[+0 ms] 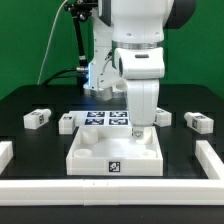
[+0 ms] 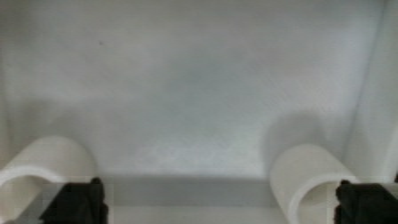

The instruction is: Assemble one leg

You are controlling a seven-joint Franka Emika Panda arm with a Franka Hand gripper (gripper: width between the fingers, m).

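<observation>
Exterior, gripper: My gripper (image 1: 140, 128) hangs low over the tray's (image 1: 100, 158) far corner, on the exterior view's right. I cannot read its jaws from here.
Exterior, leg: The nearest leg (image 1: 161, 118) lies on the desk (image 1: 40, 140), just beside the gripper and outside the tray.
Exterior, step: I judge no leg is in hand yet. I would lift clear, centre over that leg and close across its narrow sides.
Exterior, count: Four legs, one tray, one marker board (image 1: 105, 118).
Wrist, gripper: The fingers (image 2: 54, 168) stand apart, with only a bare white surface between them.
Wrist, step: I would square the leg between both fingers before closing, so it seats upright.
Wrist, count: Two fingers, no leg.
</observation>
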